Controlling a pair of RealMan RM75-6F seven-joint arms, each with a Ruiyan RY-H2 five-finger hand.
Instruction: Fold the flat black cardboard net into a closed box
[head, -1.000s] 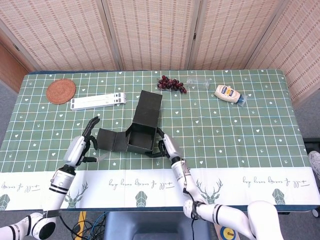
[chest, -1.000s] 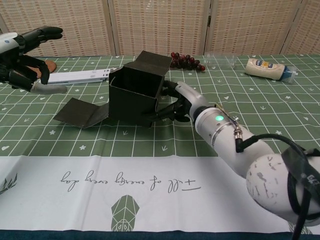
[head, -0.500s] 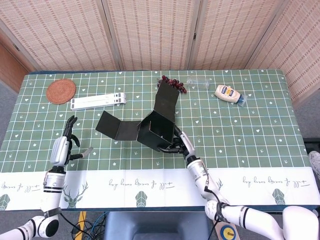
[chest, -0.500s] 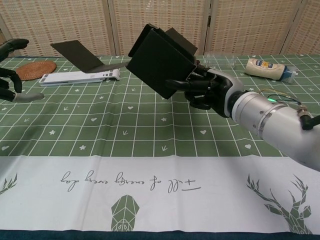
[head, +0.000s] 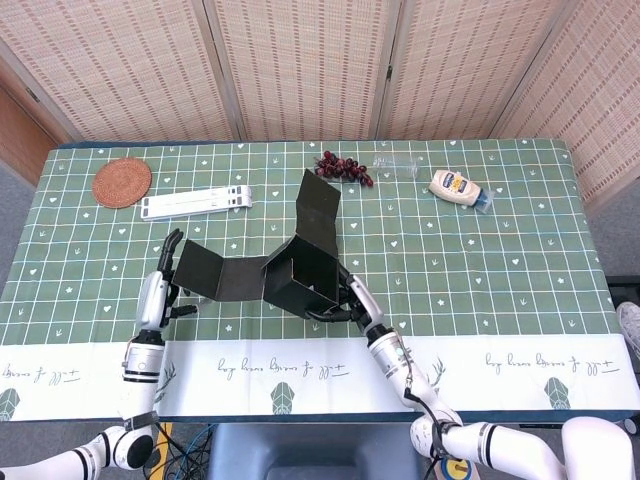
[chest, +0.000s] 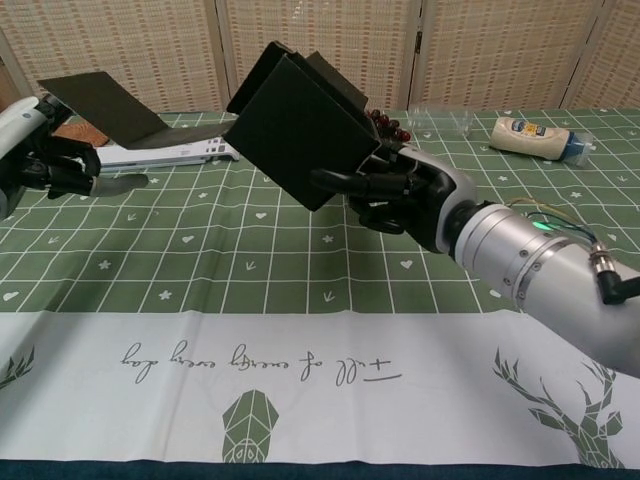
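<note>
Box (head: 300, 272) swung back toward left hand (head: 158, 293) since half a second ago, held tilted off the desk (head: 500, 260). Gripped at near lower edge by right hand (chest: 400, 188), fingers wrapped around. Left hand empty, fingers partly curled, just beside outer flap.

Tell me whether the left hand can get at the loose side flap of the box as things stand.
Probably yes: the left hand sits empty right beside the side flap, nothing between them, while the right hand holds the box up.
</note>
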